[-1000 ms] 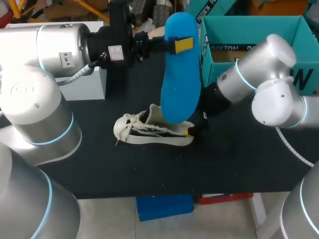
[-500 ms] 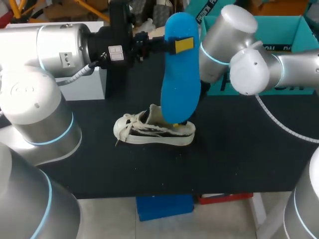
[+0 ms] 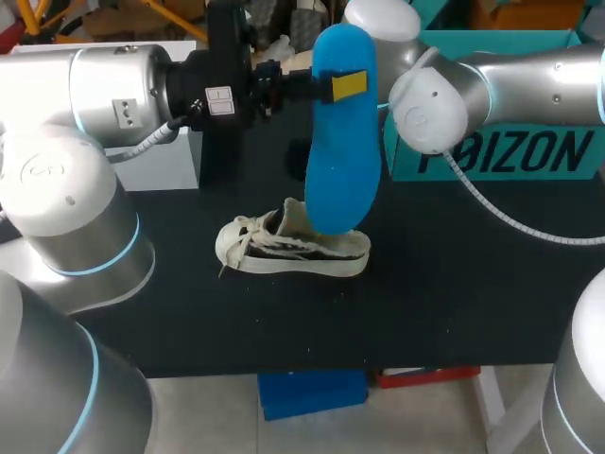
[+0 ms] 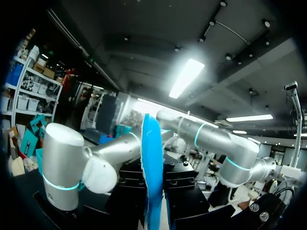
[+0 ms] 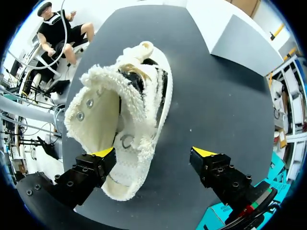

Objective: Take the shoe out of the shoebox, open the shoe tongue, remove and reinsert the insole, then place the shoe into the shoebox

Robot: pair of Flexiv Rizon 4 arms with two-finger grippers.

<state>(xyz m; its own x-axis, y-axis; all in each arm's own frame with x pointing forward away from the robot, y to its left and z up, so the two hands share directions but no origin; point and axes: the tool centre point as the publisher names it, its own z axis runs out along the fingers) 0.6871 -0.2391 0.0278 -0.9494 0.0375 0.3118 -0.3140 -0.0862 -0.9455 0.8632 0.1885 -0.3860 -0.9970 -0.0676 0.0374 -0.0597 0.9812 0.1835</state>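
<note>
Two grippers, one loaded. The left gripper (image 3: pixel 346 85) is clamped on the blue insole (image 3: pixel 342 142) near its upper end. The right gripper (image 5: pixel 154 154) is spread wide with nothing held.

- **Key relation:** the insole hangs with its long axis near vertical and its lower tip high above the shoe (image 3: pixel 293 251) collar. The shoe's long axis runs flat across the black table (image 3: pixel 454 312), laces toward the left arm. A steep tilt of the insole is judged necessary for reinsertion.
- **Arms:** the left arm is nearer. The right gripper sits low, with the shoe ahead of it and under one finger's side, not touched.
- **Insole:** smooth foam, a flat elongated oval, likely flexible.
- **Shoe:** cream canvas with frayed edges, metal eyelets and a white rubber sole.
- **Shoebox:** the teal cardboard shoebox (image 3: pixel 492 151) stands open behind the right arm.
</note>
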